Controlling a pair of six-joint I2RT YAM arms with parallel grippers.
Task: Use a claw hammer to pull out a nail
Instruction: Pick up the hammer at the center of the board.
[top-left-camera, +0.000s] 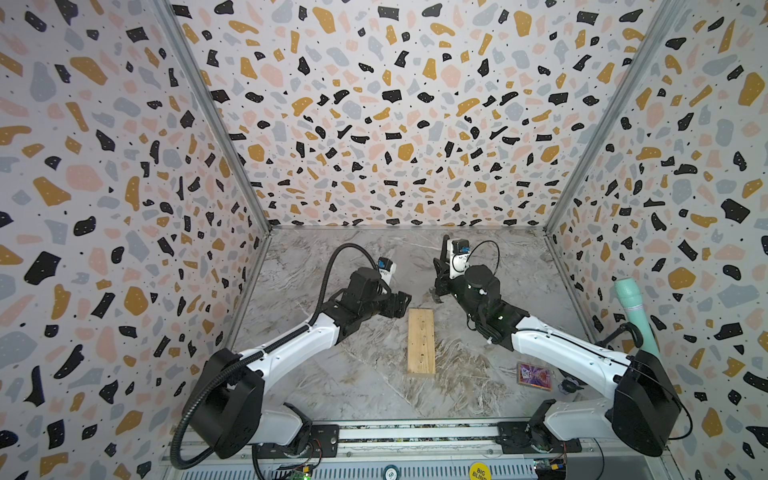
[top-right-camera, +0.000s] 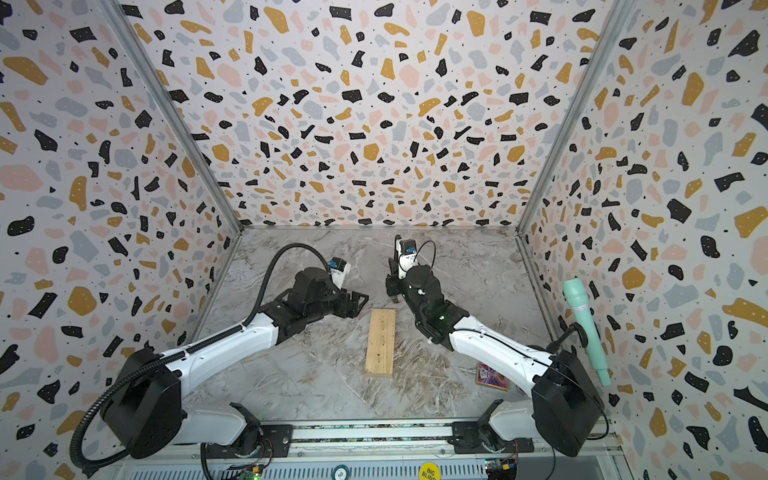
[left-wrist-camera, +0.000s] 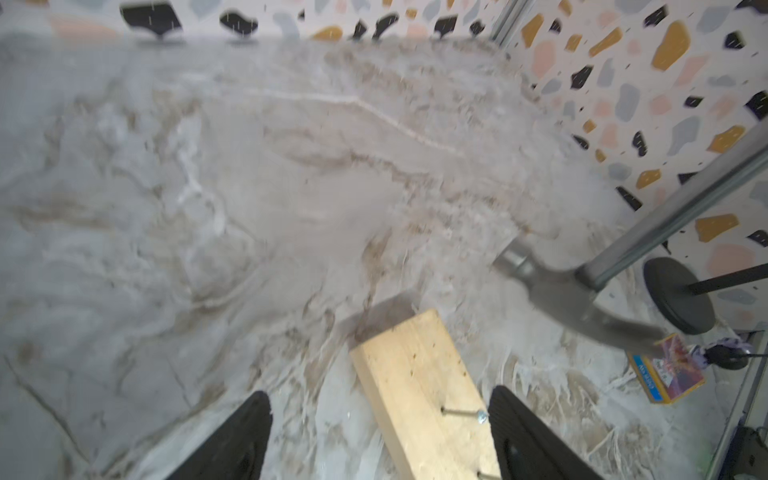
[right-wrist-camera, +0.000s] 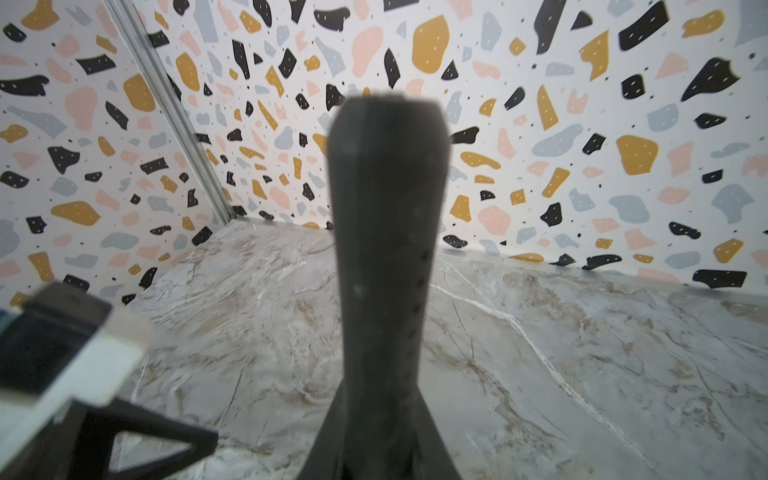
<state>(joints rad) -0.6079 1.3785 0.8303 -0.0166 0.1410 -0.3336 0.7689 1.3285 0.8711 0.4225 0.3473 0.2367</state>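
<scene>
Left gripper (left-wrist-camera: 380, 399) first: its jaws stand wide apart with nothing in them. In the left wrist view the wooden block (left-wrist-camera: 415, 374) runs up between the two black fingers (left-wrist-camera: 505, 415), closer to this one than to its partner. A nail (left-wrist-camera: 461, 413) sticks out of the block just beside that finger, and a second one shows at the picture's edge. In both top views the left gripper (top-left-camera: 403, 303) hangs just off the block's (top-left-camera: 421, 340) far end.

Over to the right gripper (right-wrist-camera: 384, 436): its jaws are clamped on the black handle of the claw hammer (right-wrist-camera: 386, 249). From the right wrist the handle runs straight out of the jaws, its butt end aimed at the patterned back wall and lifted off the tabletop (right-wrist-camera: 582, 353).

The silvery head of the claw hammer (left-wrist-camera: 552, 286) sits out ahead of the left jaws, past the block's far corner. Its thin shaft climbs away at a slant. The striking face looks toward the open tabletop (left-wrist-camera: 208, 208), and the curved claw sweeps toward a small colourful card (left-wrist-camera: 665, 370). It's blurred here, and I can't tell whether the head touches the surface.

In a top view the right gripper (top-left-camera: 438, 291) is just beyond the block's far end. The long axis of the claw hammer (top-left-camera: 435, 297) runs head low, handle high. A mint-green cylinder (top-left-camera: 633, 311) leans well away from both jaws.
</scene>
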